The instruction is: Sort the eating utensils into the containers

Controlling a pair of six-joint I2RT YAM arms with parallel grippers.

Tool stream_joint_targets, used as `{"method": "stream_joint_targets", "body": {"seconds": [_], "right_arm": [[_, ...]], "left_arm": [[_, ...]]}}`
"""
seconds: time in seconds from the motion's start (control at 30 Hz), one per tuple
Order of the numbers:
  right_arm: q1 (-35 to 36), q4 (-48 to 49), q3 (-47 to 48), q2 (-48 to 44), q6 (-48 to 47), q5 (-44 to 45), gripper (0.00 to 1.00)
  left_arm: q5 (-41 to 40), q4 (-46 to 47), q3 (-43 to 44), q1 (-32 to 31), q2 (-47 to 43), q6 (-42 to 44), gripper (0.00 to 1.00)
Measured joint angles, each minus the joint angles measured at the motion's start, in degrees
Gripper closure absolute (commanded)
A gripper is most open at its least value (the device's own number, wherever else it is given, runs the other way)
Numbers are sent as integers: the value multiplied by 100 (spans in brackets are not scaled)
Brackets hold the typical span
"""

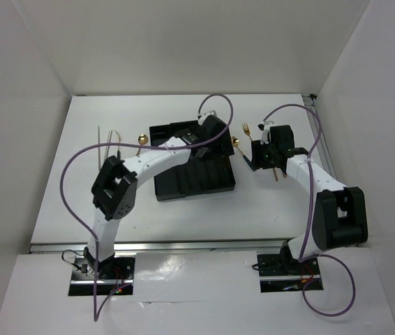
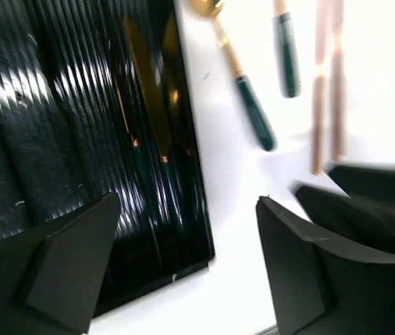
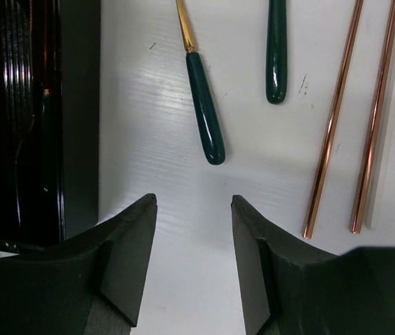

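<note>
The black tray (image 1: 183, 185) lies mid-table. In the left wrist view its right-hand compartment (image 2: 148, 139) holds gold-and-green utensils. My left gripper (image 2: 187, 237) hangs open and empty over the tray's right edge (image 1: 215, 139). On the table right of the tray lie a green-handled gold spoon (image 2: 243, 84), a second green handle (image 2: 288, 52) and two copper chopsticks (image 2: 319, 91). My right gripper (image 3: 192, 209) is open and empty just short of the spoon's handle (image 3: 204, 105), with the other handle (image 3: 276, 56) and the chopsticks (image 3: 333, 118) to its right.
A gold fork (image 1: 245, 129) lies behind the right gripper (image 1: 257, 157). Left of the tray a gold spoon head (image 1: 142, 139) and thin silver chopsticks (image 1: 100, 146) rest on the table. White walls close in both sides. The two grippers are close together.
</note>
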Motion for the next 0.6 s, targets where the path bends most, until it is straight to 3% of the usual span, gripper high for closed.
{"method": "stream_joint_targets", "body": {"seconds": [0.07,0.33,0.6], "right_arm": [[0,85,0,74,-122,-2,37],[2,511,2,942,-564,216,37],[101,966,186,1493,-960,262,41]], "left_arm": [[-118,72,-205,0,-450,188,0],[-555,505,-1130,247,-2494,1202,0],[-389,-70,-1381,1539,-2782,1801,0]]}}
